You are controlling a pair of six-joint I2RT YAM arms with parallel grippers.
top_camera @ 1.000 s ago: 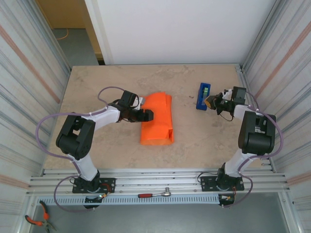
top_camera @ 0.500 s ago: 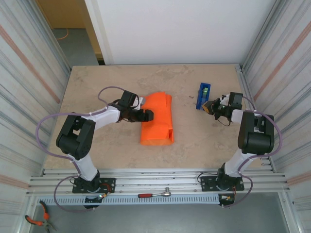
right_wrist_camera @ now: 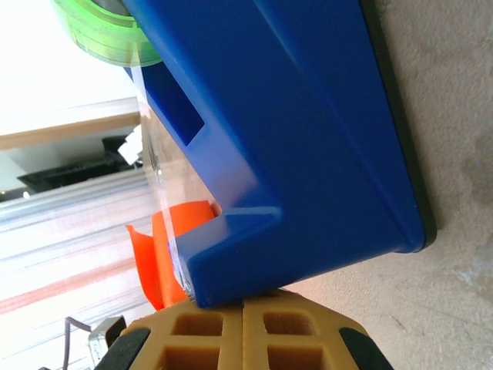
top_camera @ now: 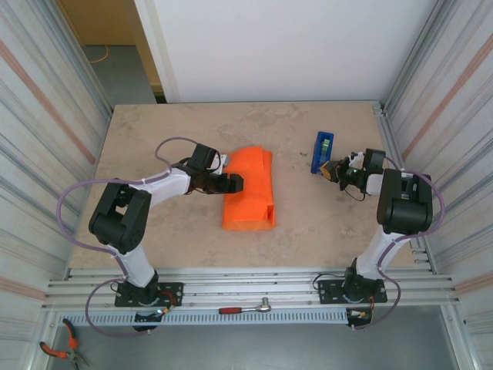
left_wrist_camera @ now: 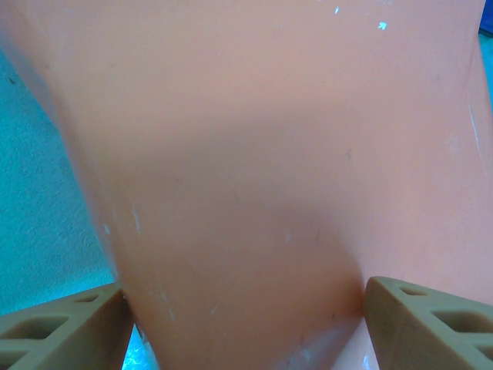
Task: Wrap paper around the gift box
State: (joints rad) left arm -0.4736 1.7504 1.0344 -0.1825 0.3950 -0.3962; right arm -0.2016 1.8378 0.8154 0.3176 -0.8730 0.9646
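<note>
The orange paper [top_camera: 250,193] lies folded into a bundle at the table's middle. The gift box is hidden. My left gripper [top_camera: 231,183] is at the bundle's left edge. In the left wrist view the paper [left_wrist_camera: 254,154] spans the gap between the wide-set fingers [left_wrist_camera: 62,324], and both touch it. My right gripper [top_camera: 333,168] is shut against the near end of the blue tape dispenser [top_camera: 322,152]. Its closed fingertips [right_wrist_camera: 243,304] sit just under the dispenser [right_wrist_camera: 293,139], where a clear tape strip runs down from the green roll [right_wrist_camera: 100,31].
The beige table [top_camera: 177,131] is fenced by ribbed metal walls [top_camera: 46,139] left and right. A ratchet wrench [top_camera: 245,308] lies on the front rail and pliers [top_camera: 58,351] sit at the bottom left corner.
The right arm's wrist has dropped lower and drawn in behind the dispenser, its gripper staying shut at the dispenser's end. The left arm and the paper have not moved.
</note>
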